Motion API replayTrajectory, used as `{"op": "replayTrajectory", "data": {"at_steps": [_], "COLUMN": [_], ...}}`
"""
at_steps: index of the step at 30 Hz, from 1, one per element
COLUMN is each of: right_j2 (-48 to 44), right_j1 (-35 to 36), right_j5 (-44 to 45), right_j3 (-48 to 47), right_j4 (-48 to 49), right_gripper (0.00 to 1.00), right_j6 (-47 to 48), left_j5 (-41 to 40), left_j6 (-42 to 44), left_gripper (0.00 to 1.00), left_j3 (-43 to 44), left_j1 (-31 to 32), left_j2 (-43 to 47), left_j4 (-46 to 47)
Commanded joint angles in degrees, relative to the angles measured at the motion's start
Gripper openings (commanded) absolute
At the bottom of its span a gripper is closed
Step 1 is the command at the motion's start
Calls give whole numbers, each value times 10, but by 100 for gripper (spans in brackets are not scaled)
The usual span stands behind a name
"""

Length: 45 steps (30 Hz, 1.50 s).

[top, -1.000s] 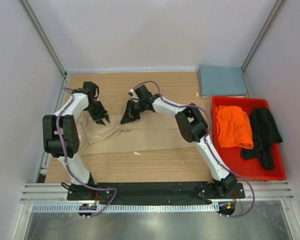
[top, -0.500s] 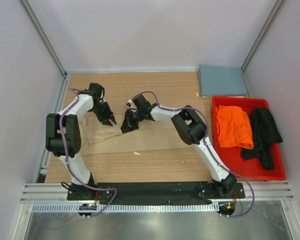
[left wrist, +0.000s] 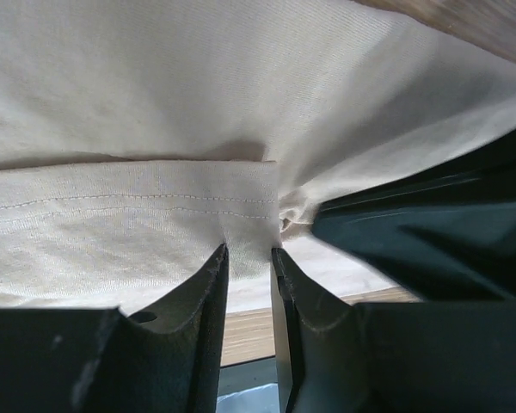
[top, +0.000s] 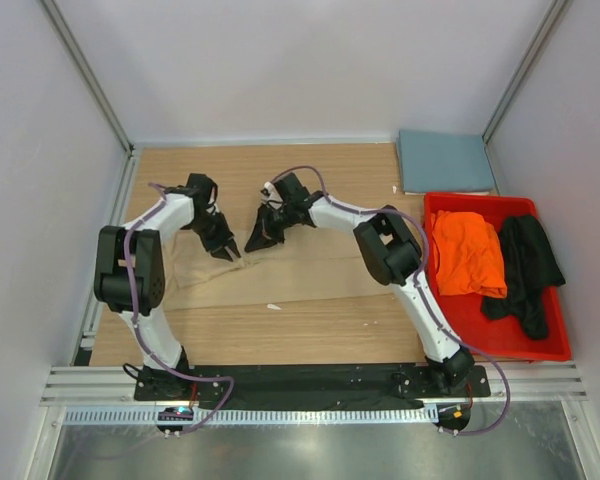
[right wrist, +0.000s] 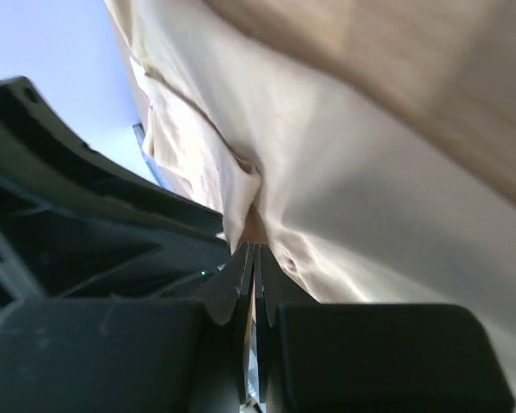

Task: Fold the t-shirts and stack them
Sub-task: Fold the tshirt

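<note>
1. Sliding toward 4 o'clock over the last second, the left gripper (top: 223,248) now sits just beside the right gripper (top: 259,236), which has dipped and come back to about where it was.
2. Both are on the tan t-shirt (top: 305,270), which lies spread flat across the middle of the table (top: 320,170).
3. The left wrist view shows that gripper's fingers (left wrist: 208,292) narrowly apart, with a hemmed fold just beyond their tips.
4. The right wrist view shows the other pair pressed together on a gathered pucker of the same cloth.
5. At 3 o'clock, the red bin (top: 480,325) holds the orange t-shirt (top: 467,252) and the black t-shirt (top: 528,262).
6. At 1 o'clock, the blue-grey t-shirt (top: 445,160) lies folded on the table's far corner.
</note>
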<state>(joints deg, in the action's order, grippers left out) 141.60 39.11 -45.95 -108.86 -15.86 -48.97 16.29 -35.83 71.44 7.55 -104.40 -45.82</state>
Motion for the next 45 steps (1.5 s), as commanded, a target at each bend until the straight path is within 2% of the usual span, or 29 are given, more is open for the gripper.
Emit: {"op": "replayTrajectory", "data": {"at_steps": [1, 5, 8, 9, 10, 14, 16, 20, 21, 25, 26, 29, 34, 37, 40, 45], "right_j2": [-68, -112, -134, -141, -145, -181, -195, -226, -239, -279, -290, -327, -363, -380, -395, -394], "right_j1": [-39, -71, -83, -85, -84, -85, -85, -85, -85, -86, -85, -85, -85, -85, -86, -91], "right_j5": [29, 78, 120, 134, 143, 190, 224, 272, 280, 310, 316, 329, 334, 345, 353, 363], "right_j3": [-27, -14, -10, -9, -5, 33, 58, 95, 102, 145, 156, 189, 212, 219, 223, 227], "right_j4": [-89, -159, -227, -242, -268, -293, -307, -333, -340, -339, -335, -321, -325, -326, -327, -338], "right_gripper": [9, 11, 17, 20, 22, 33, 36, 41, 42, 53, 60, 70, 72, 72, 72, 73], "right_j6": [74, 144, 206, 221, 232, 264, 273, 288, 291, 294, 293, 300, 316, 324, 328, 349], "left_j5": [14, 9, -16, -27, -58, -133, -159, -252, -257, -234, -226, -217, -238, -225, -223, -298], "left_j6": [-7, -16, -29, -32, -34, -52, -62, -105, -139, -228, -244, -301, -374, -418, -422, -384], "left_gripper": [27, 26, 26, 29, 37, 44, 49, 52, 57, 68, 69, 73, 80, 80, 80, 80], "left_j3": [-1, -24, -38, -38, -37, -26, -10, 4, 4, -2, -3, 13, 18, 1, -1, 71], "left_j1": [6, 14, 17, 17, 17, 17, 17, 6, 0, -53, -61, -73, -73, -74, -91, -92], "left_j2": [-22, -55, -39, -21, -6, 115, 143, 173, 174, 155, 150, 116, 62, 31, -22, -115], "left_j4": [21, 40, 39, 27, 19, -19, -47, -95, -102, -113, -113, -138, -160, -166, -156, -184]}}
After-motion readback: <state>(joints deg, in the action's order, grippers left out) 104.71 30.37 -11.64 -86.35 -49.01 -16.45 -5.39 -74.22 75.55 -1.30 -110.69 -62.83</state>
